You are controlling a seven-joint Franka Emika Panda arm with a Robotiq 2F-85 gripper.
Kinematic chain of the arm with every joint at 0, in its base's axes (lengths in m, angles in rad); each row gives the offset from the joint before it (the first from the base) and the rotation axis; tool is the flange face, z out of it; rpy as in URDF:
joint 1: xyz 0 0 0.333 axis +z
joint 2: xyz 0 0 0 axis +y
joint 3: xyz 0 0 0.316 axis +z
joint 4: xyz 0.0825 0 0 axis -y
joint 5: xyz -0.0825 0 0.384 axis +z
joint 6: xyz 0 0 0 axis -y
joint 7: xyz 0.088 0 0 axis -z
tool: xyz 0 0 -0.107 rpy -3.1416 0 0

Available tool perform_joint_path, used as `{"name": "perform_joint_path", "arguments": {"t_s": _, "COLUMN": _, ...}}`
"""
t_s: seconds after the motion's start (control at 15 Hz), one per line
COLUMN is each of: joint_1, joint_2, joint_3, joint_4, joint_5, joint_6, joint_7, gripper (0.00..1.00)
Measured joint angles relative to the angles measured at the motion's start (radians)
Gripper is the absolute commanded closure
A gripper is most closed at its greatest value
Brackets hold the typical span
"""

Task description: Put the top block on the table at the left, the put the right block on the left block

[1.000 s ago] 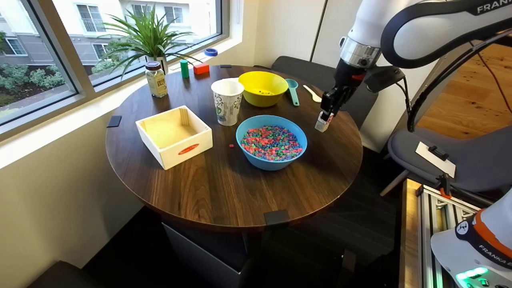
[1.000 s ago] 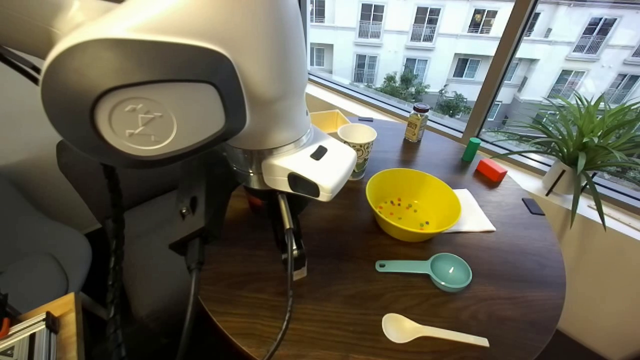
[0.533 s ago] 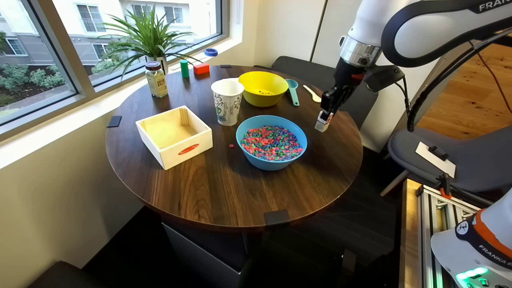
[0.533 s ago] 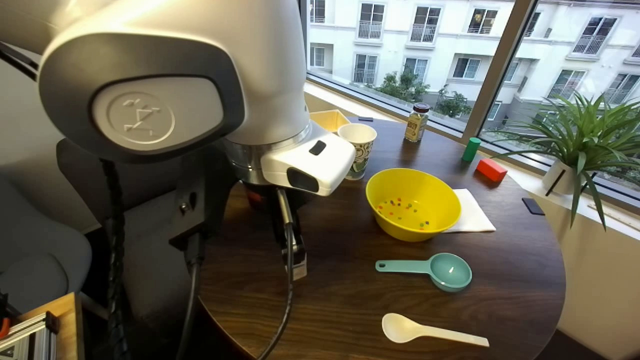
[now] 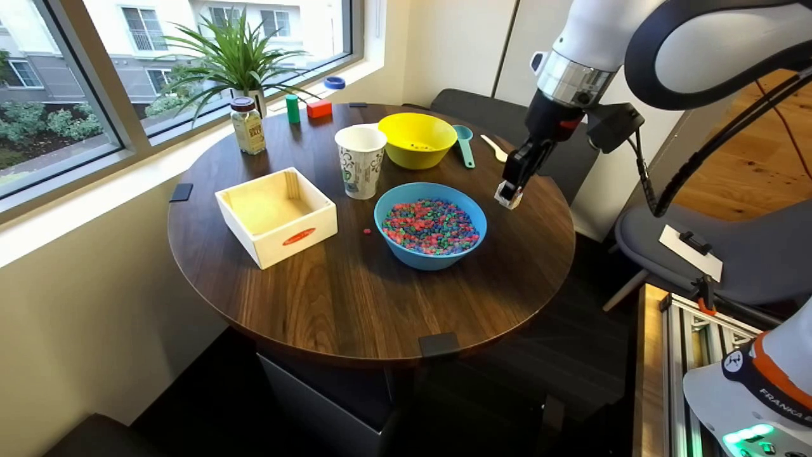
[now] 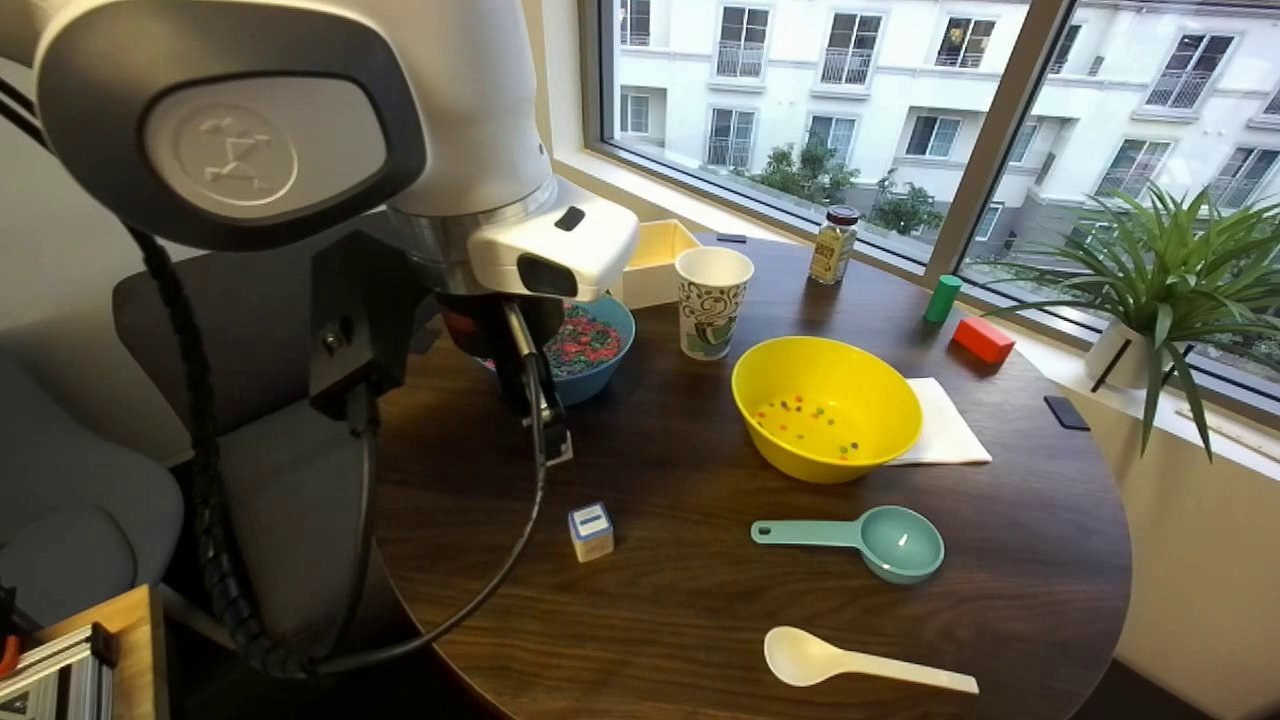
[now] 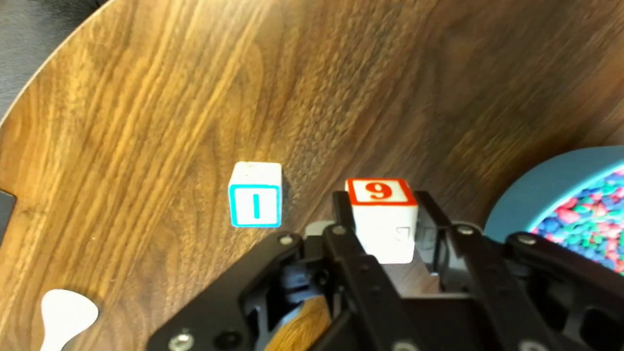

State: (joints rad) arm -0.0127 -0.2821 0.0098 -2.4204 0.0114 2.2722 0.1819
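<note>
The surface point(image 5: 342, 298) is round, in dark brown wood grain. The blue bowl point(image 7: 529, 195) sits on it, at three o'clock of the jaws in the wrist view. The jaws grip the red block point(image 7: 383, 226): white, its upper face edged in red round a red numeral reading 9 from there, a faint outline on the side below. It is lifted clear of the surface. At nine o'clock of it, near but apart, the blue block point(image 7: 256, 204) stands on the surface, white, one face edged light blue round a blue bar.

Half a second earlier, in an exterior view, the jaws hide the blue block's top; now that top point(image 6: 591, 518) shows, jaws and red block are at its eleven o'clock, and part of the blue bowl comes into view.
</note>
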Motion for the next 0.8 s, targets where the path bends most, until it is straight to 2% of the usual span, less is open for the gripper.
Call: {"name": "perform_joint_path", "arguments": {"t_s": 0.8, "joint_1": 0.005, "joint_2": 0.041, "joint_3": 0.000, "joint_4": -0.050, "joint_5": 0.003, "joint_6": 0.000, "joint_7": -0.014, "gripper": 0.91}}
